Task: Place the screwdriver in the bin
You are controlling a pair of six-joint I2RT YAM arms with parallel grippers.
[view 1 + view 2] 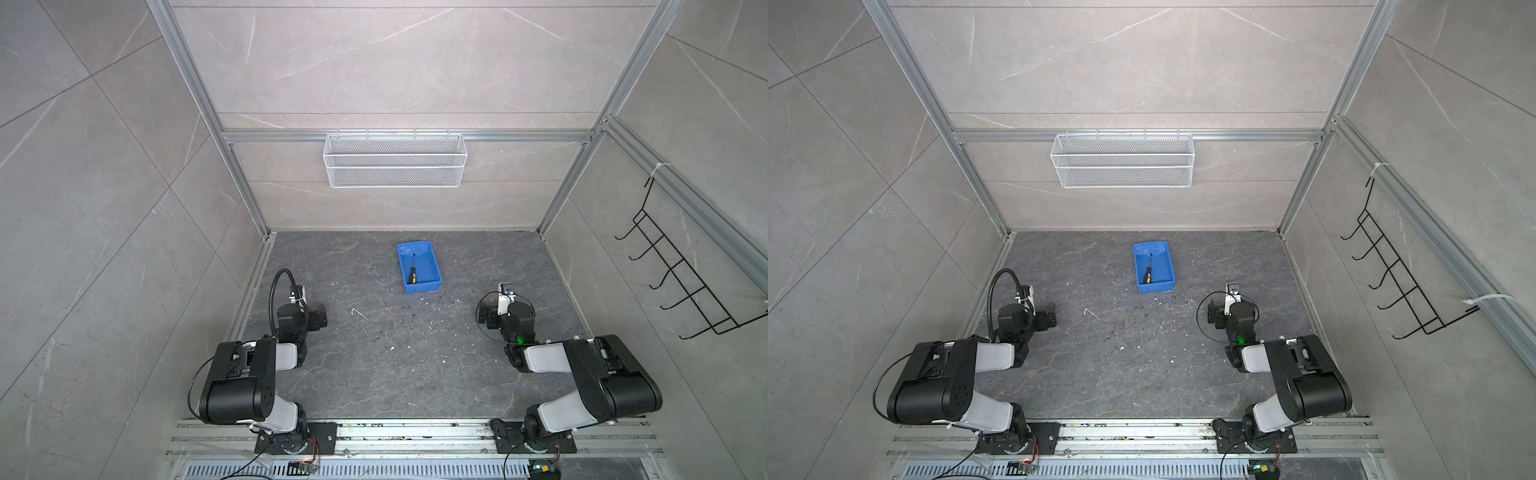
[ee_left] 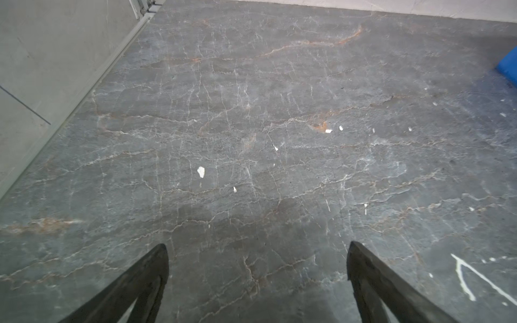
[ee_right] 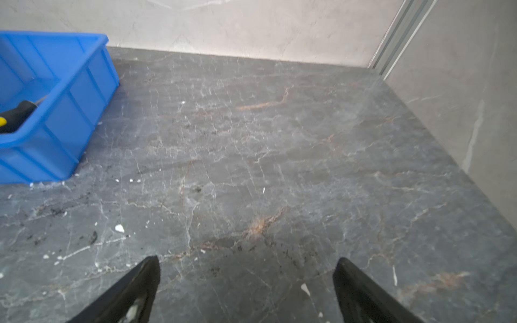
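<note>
Screwdriver [image 1: 412,269] in bin [image 1: 424,288]; wire basket [image 1: 395,160] on wall. Left gripper [image 2: 257,249], right gripper [image 3: 246,263]: spread, empty. Left wrist view: bin corner only.

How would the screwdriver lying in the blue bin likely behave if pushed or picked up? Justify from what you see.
The screwdriver probably stays stiff: its shaft looks like thin metal. Its rounded handle might roll if pushed, though the walls of the bin would likely stop it. Small beside the bin, it is probably light.
</note>
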